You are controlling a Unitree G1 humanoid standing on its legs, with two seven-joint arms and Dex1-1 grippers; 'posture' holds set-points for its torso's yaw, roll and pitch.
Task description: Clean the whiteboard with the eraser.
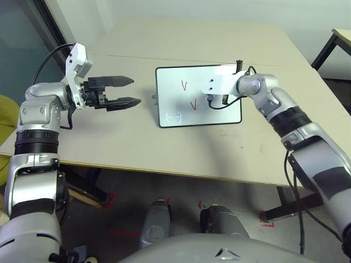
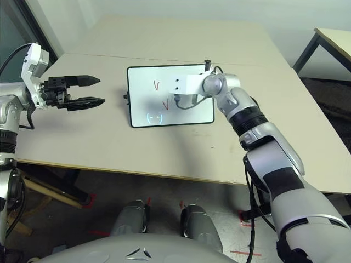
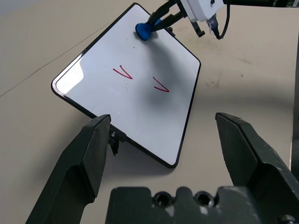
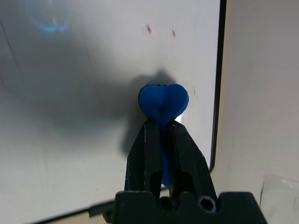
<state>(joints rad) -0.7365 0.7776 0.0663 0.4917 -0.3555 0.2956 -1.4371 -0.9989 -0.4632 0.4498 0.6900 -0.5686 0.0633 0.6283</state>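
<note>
1 blue eraser (image 4: 163,101) partly hidden, pinched by right end effector (image 4: 160,126), left end effector (image 3: 162,121) spread

So the arms (image 1: 35,181) are shiny silver with black ribbed bands round the forearms and rounded joints. Wrists have boxy white brackets (image 1: 77,61) with little dark holes, plus loose black cables (image 1: 52,55). Each gripper (image 3: 163,121) (image 4: 160,122) is matte black, two angular, tapering fingers, round screw holes at the base. Pretty neat look tbh.
</note>
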